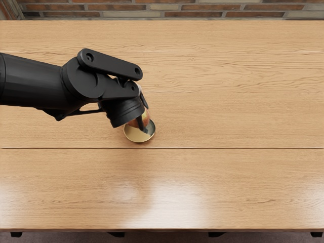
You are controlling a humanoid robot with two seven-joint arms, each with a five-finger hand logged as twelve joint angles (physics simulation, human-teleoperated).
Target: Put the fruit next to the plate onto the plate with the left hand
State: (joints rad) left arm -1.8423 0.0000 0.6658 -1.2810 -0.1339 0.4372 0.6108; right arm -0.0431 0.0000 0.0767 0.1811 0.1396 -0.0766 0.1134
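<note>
Wide wood table (228, 76) w/ seam across, brick wall (152, 7) behind, soft glare (167, 202) nr front edge

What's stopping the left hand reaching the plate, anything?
Likely nothing, so yes: the left hand hangs right over the plate, fruit in its fingers, with no other thing between them.

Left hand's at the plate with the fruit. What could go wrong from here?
1. The small gold round plate looks barely wider than the reddish-yellow round fruit. Released off-centre, the fruit could roll onto the wooden table.
2. The black left hand hides most of the fruit from the head view, so placement is hard to confirm.
3. The hand sits close over the plate, so pulling away might nudge it.
</note>
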